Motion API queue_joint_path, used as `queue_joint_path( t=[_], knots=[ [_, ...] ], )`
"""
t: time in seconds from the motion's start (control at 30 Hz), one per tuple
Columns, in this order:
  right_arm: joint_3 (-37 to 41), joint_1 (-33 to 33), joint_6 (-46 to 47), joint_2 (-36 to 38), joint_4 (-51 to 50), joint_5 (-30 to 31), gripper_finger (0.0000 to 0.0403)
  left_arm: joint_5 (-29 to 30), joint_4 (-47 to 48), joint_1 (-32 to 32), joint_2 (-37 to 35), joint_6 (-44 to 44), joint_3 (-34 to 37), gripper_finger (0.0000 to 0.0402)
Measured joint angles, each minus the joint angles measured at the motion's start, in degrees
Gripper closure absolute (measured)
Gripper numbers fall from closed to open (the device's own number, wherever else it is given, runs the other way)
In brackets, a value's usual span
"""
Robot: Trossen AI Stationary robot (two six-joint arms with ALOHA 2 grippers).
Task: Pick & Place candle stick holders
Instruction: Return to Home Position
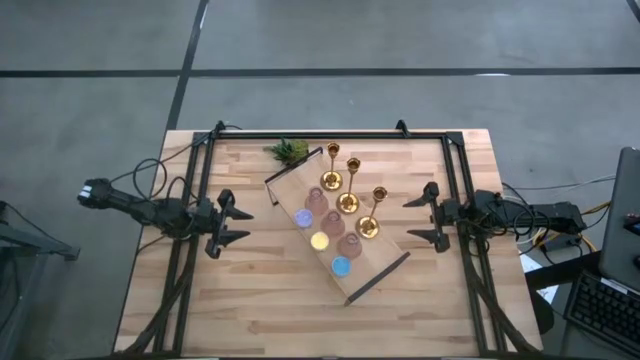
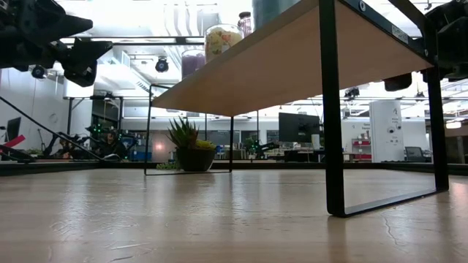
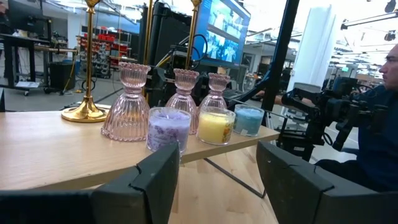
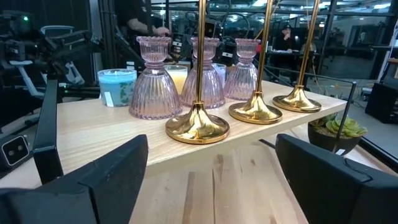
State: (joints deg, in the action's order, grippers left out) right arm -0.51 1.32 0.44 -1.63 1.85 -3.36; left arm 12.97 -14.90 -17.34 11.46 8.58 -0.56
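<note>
Three gold candle stick holders (image 1: pixel 348 203) stand in a row by their round bases (image 4: pixel 197 127) on a raised wooden shelf (image 1: pixel 385 262) at mid-table. Beside them on the shelf stand three pink ribbed glass holders (image 1: pixel 332 222) (image 3: pixel 126 102). My left gripper (image 1: pixel 240 225) (image 3: pixel 217 180) hovers open and level left of the shelf, pointing at the pink row. My right gripper (image 1: pixel 410 219) (image 4: pixel 211 180) hovers open and level right of the shelf, facing the gold bases. Nothing is between the fingers of either one.
Purple (image 3: pixel 168 127), yellow (image 3: pixel 215 126) and blue (image 3: pixel 249 119) candles in glass cups line the shelf's near-left edge. A green plant (image 1: pixel 290 151) sits at the far edge. The shelf has black metal legs (image 2: pixel 333 131). A person (image 3: pixel 379 124) sits beyond the table's right side.
</note>
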Motion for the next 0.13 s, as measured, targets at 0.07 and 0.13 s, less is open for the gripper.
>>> queue_joint_path(
  t=[0.07, 0.13],
  knots=[
    [0.0, 0.0, 0.0, 0.0, 0.0, 0.0, 0.0054, 0.0, 0.0, 0.0, 0.0, 0.0, 0.0, 0.0183],
    [0.0, 0.0, 0.0, 0.0, 0.0, 0.0, 0.0053, 0.0, 0.0, 0.0, 0.0, 0.0, 0.0, 0.0183]
  ],
)
